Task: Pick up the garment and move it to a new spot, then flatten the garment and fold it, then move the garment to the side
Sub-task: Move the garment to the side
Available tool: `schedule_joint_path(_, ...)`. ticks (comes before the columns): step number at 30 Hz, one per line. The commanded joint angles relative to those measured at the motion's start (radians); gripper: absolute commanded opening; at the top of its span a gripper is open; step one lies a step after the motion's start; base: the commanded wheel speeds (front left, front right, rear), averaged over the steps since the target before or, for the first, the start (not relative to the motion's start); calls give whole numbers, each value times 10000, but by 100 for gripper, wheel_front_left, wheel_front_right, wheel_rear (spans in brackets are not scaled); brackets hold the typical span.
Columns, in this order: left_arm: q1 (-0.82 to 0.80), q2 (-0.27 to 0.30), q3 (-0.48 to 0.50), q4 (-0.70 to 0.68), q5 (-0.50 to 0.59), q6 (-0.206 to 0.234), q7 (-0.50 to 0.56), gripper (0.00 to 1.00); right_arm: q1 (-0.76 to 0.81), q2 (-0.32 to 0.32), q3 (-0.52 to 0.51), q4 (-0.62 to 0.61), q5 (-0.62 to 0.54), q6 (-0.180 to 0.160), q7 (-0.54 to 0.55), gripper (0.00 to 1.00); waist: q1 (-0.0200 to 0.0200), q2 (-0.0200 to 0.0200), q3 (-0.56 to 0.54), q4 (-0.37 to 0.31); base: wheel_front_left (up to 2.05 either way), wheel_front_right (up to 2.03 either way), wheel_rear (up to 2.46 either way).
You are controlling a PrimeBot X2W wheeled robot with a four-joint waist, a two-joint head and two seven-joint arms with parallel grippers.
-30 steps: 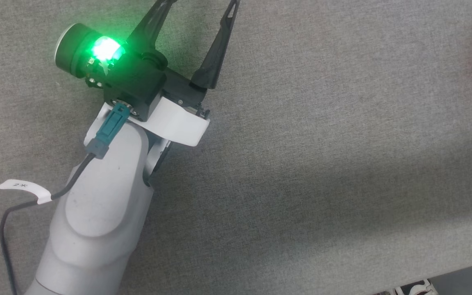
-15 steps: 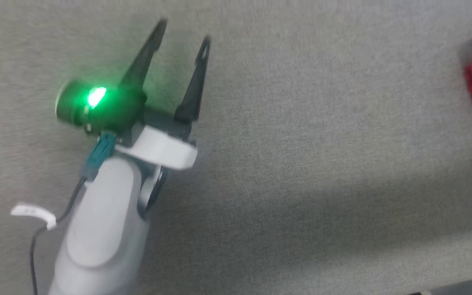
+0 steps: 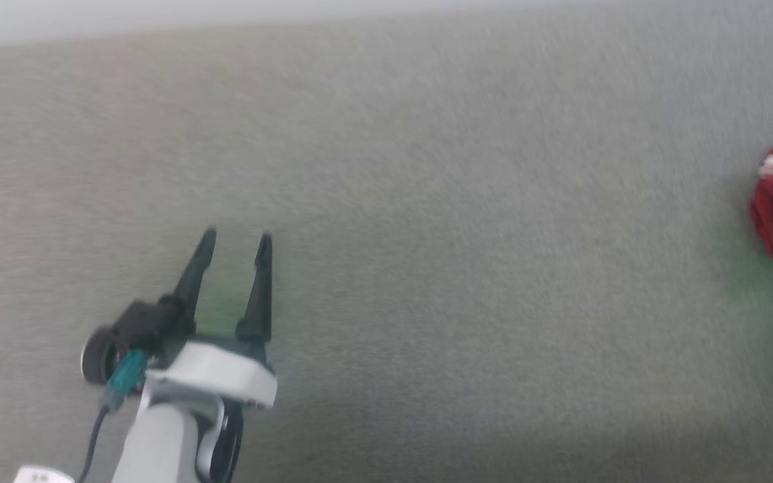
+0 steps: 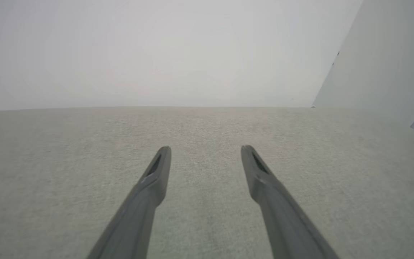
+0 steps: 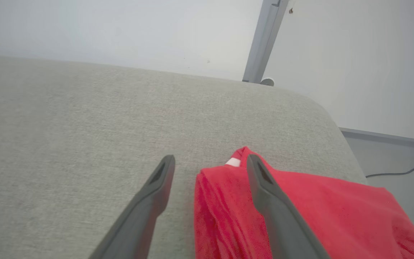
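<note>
A grey fabric-covered tabletop with a rounded corner stands against a plain pale wall in soft, even light. A grey metal post rises behind the corner; beyond the edge, a dark cable trails across grey floor.

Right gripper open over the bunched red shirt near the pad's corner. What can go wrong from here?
1. The garment lies crumpled near the rounded corner of the grey surface; a tug that way could drag it off.
2. The right gripper is open with one finger over the folds; closing here would likely pinch only air, as it is still well above the garment.
3. The left gripper is open far across the surface, too distant to assist quickly.
</note>
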Motion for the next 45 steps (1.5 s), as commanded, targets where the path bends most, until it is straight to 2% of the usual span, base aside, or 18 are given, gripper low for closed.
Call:
schedule_joint_path(1, 332, -25, 120, 27, -88, -39, -41, 100, 448, 195, -183, -194, -225, -15, -48, 100, 0, 0, -888, 730, 0, 0, 0)
schedule_joint_path(5, 1087, -62, 419, 95, -193, -82, -42, 100, 1532, 898, -875, -890, -800, -16, -49, 100, 0, 0, -1518, 1035, 0, 0, 0)
schedule_joint_path(10, 1818, -80, 797, 131, -374, -94, -42, 100, 2630, 1644, -1243, -1585, -1137, -15, -50, 100, 0, 0, -2209, 1212, 0, 0, 0)
schedule_joint_path(14, 2282, -14, 871, 76, -505, -91, -42, 100, 3252, 2063, -1463, -1974, -1265, -15, -50, 100, 0, 0, -2648, 1222, 0, 0, 0)
schedule_joint_path(21, 2919, 191, 928, -166, -766, -94, -42, 100, 4150, 2658, -2519, -2950, -1350, -15, -51, 100, 0, 0, -3057, 1158, 0, 0, 0)
schedule_joint_path(34, 3810, 156, 849, -1245, -652, -94, -42, 100, 6317, 3234, -4326, -4702, -1928, -9, -51, 100, 0, 0, -3215, 1285, 0, 0, 0)
schedule_joint_path(45, 4043, 62, 857, -1652, -496, -95, -43, 100, 6889, 3484, -4753, -5129, -2122, -9, -52, 100, 0, 0, -3205, 1274, 0, 0, 0)
